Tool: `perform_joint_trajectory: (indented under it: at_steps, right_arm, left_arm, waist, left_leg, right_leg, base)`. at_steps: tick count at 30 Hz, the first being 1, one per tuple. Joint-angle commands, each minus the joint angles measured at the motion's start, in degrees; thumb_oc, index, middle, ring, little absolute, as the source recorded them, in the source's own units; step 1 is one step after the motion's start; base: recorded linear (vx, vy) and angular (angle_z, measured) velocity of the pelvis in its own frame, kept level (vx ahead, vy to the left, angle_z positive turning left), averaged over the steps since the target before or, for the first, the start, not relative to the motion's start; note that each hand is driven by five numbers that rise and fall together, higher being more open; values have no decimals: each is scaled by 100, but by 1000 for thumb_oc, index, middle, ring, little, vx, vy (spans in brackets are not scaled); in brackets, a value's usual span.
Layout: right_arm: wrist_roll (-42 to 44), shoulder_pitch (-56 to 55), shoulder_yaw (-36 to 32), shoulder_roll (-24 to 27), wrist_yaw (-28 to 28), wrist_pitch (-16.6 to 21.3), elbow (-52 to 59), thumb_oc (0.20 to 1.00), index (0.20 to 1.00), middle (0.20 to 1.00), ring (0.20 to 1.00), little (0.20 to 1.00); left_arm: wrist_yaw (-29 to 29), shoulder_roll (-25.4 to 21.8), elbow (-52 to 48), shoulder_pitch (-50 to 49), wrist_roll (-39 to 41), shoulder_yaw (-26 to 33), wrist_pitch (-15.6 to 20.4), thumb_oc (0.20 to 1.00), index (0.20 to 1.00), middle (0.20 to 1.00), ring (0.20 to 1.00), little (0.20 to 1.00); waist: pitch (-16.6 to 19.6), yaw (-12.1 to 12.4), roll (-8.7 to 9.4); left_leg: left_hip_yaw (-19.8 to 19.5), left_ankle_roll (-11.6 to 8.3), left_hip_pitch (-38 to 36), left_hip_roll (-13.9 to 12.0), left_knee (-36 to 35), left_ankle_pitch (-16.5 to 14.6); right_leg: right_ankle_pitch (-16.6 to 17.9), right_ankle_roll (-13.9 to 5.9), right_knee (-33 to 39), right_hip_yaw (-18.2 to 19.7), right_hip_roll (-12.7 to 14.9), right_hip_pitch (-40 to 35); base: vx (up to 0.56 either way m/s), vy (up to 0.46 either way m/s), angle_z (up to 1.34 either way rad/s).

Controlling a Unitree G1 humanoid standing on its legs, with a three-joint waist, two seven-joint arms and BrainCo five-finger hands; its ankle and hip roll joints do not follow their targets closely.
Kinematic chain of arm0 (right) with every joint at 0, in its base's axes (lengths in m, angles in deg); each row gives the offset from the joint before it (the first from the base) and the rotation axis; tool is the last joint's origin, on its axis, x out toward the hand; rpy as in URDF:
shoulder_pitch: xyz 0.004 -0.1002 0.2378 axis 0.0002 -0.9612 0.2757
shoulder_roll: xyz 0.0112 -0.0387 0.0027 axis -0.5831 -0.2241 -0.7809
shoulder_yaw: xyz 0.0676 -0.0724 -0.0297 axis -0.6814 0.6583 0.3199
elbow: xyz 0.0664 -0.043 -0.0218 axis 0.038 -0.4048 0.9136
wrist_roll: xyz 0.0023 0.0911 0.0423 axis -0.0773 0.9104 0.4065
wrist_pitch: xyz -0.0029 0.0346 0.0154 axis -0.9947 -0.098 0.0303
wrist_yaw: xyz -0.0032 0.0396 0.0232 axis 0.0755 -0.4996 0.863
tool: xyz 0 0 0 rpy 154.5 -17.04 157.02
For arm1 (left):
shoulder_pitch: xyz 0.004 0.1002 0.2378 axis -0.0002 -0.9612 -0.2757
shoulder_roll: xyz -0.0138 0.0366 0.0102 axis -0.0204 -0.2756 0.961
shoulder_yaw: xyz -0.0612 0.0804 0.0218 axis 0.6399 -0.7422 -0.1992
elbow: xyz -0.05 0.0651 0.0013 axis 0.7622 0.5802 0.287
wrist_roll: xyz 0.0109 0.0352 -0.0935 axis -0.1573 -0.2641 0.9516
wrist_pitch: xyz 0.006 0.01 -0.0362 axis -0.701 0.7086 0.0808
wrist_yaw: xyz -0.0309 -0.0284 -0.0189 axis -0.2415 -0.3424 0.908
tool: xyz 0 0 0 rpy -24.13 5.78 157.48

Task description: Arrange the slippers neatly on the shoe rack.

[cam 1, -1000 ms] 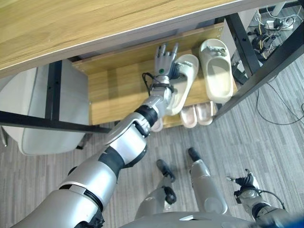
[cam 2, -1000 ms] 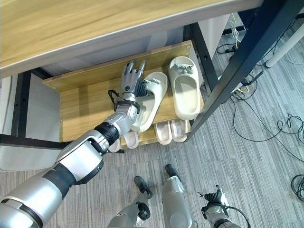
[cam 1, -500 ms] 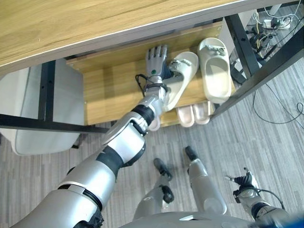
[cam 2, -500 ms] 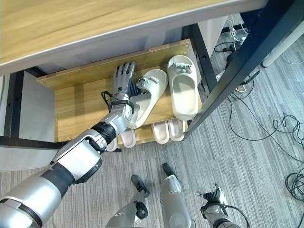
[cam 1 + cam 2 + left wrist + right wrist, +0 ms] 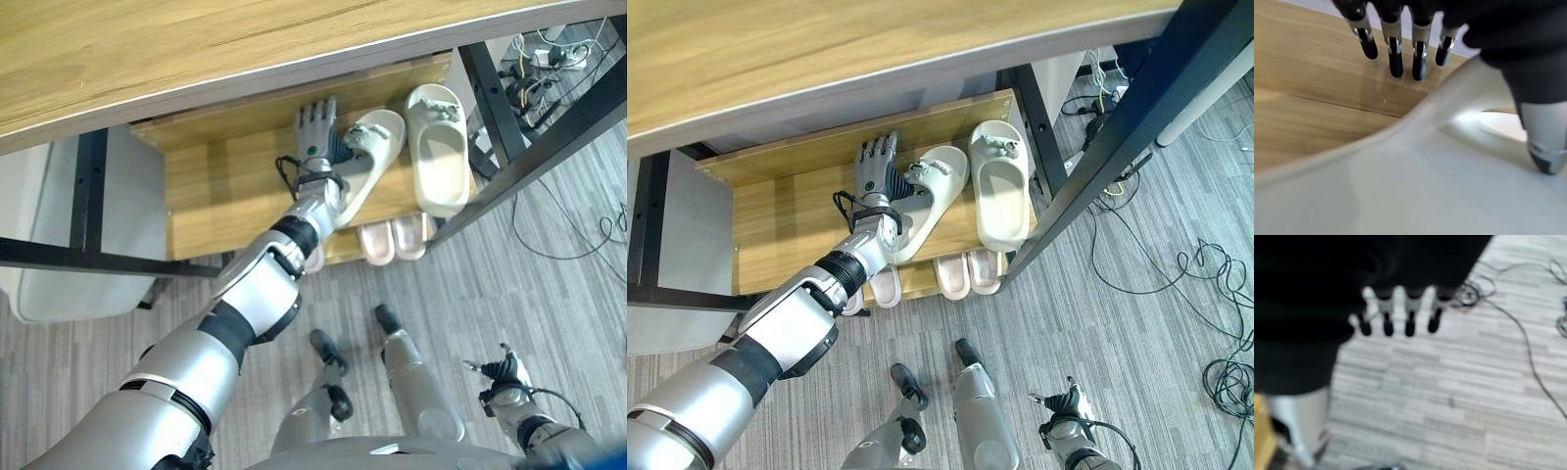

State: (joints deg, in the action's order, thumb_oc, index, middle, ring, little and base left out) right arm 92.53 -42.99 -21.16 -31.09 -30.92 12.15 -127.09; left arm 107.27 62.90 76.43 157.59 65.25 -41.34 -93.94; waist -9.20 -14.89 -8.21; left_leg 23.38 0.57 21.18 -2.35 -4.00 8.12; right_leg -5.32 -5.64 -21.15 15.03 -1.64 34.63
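Cream foam or rubber, by the look of it: the angled slipper (image 5: 364, 162) lies on the shoe rack (image 5: 220, 191) top shelf, toe slanting toward the straight slipper (image 5: 437, 147) just beside it, which sits square with the shelf. Both are likely light, slightly bendy and fairly grippy on the wood, so a sideways nudge should pivot one rather than slide it freely. The raised side wall or the strap band looks the best place to hold or push; the sole would flex.

The left hand (image 5: 874, 168) rests at the angled slipper's outer edge, fingers (image 5: 1394, 43) straight over the bare wood and the thumb down inside the slipper, nothing clenched. The right hand (image 5: 502, 375) hangs low over the floor, fingers relaxed and empty.

Pink slippers (image 5: 392, 238) on the lower shelf are mostly hidden under the upper board; their number is hard to tell. The wooden surface (image 5: 196, 39) above leaves the rack's back edge in view
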Motion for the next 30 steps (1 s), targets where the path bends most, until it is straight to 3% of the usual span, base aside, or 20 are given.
perform_joint_trajectory:
  at_steps: [1, 19, 25, 30]
  right_arm:
    - [-45, 180, 327, 286, 12, -43, -103, 1000, 1000, 1000, 1000, 1000]
    - [118, 456, 276, 329, -223, -216, -253, 1000, 1000, 1000, 1000, 1000]
    - [209, 530, 249, 357, -272, -288, -352, 1000, 1000, 1000, 1000, 1000]
    - [366, 648, 161, 381, -312, -421, -483, 1000, 1000, 1000, 1000, 1000]
  left_arm:
    - [69, 49, 420, 519, 69, 629, 96, 1000, 1000, 1000, 1000, 1000]
    - [-222, -270, 295, 434, 535, 718, 404, 1000, 1000, 1000, 1000, 1000]
    - [-539, -386, 346, 568, 887, 722, 585, 1000, 1000, 1000, 1000, 1000]
    - [-993, -339, 425, 494, 1647, 781, 841, 1000, 1000, 1000, 1000, 1000]
  waist:
    - [-326, -25, -225]
    - [-375, 245, -164]
    - [-418, 313, -219]
    - [-379, 458, -332]
  left_leg:
    - [-939, -376, 331, -284, 499, -427]
    - [-1125, -380, 0, -259, 666, -432]
    - [-1173, -366, -100, -227, 611, -370]
    - [-1195, -359, -189, -211, 591, -341]
  right_leg:
    - [400, 26, 737, -700, 247, -99]
    - [322, 40, 638, -826, 333, -581]
    - [322, 37, 625, -869, 358, -655]
    - [324, 27, 626, -883, 372, -737]
  base:
    - [-8, -16, 8]
    - [-14, -3, 6]
    - [-37, 6, 10]
    - [-5, -1, 1]
